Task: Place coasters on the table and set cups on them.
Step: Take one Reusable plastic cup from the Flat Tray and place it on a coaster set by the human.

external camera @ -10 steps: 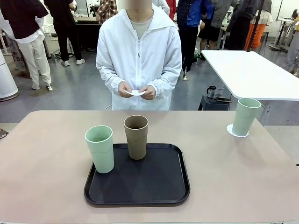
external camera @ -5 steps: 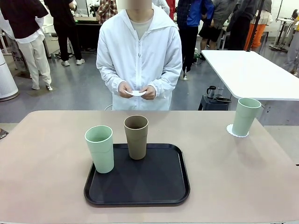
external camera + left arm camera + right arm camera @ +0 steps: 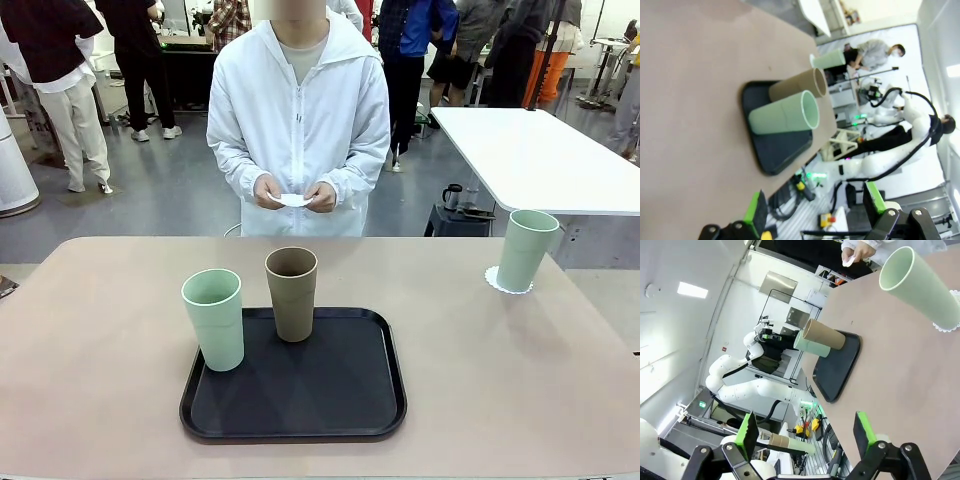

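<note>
A beige tabletop (image 3: 100,330) carries a black tray (image 3: 330,400). On the tray stand a tan cup (image 3: 291,294), near its far edge, and a mint cup (image 3: 213,320) at its left edge. A second mint cup (image 3: 526,250) stands upright on a white coaster (image 3: 492,277) near the far right corner. Beyond the tabletop, a person's hands (image 3: 322,196) hold another coaster (image 3: 292,200). The left pincer (image 3: 815,207) and right pincer (image 3: 805,430) are both open, holding nothing.
</note>
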Controlling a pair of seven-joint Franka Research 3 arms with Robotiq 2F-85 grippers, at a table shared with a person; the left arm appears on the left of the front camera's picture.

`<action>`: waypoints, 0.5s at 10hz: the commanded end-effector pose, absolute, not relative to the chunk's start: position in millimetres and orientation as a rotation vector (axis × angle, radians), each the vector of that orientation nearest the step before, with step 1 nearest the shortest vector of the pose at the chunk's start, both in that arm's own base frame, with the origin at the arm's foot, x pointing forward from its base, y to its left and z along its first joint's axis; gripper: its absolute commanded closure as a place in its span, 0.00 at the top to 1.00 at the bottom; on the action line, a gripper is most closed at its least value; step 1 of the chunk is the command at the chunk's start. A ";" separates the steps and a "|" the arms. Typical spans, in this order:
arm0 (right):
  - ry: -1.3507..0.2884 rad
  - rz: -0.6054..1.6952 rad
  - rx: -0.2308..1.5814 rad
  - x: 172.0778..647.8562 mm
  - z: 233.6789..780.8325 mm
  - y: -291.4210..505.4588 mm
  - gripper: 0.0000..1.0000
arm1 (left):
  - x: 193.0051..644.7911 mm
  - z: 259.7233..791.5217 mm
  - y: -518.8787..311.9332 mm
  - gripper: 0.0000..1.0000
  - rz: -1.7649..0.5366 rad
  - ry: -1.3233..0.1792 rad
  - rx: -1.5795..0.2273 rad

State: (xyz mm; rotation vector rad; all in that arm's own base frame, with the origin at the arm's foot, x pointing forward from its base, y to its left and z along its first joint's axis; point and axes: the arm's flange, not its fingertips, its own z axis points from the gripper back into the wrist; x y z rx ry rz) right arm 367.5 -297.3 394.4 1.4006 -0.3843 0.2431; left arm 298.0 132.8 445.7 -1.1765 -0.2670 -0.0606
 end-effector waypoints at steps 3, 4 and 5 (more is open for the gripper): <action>-0.385 0.238 1.401 366.0 393.2 -297.8 1.00 | 297.9 446.5 133.2 1.00 -0.070 -0.280 -1.190; -0.385 0.238 1.401 366.0 393.2 -297.8 1.00 | 297.9 446.5 133.2 1.00 -0.070 -0.280 -1.190; -0.385 0.238 1.401 366.0 393.2 -297.8 1.00 | 297.9 446.5 133.2 1.00 -0.070 -0.280 -1.190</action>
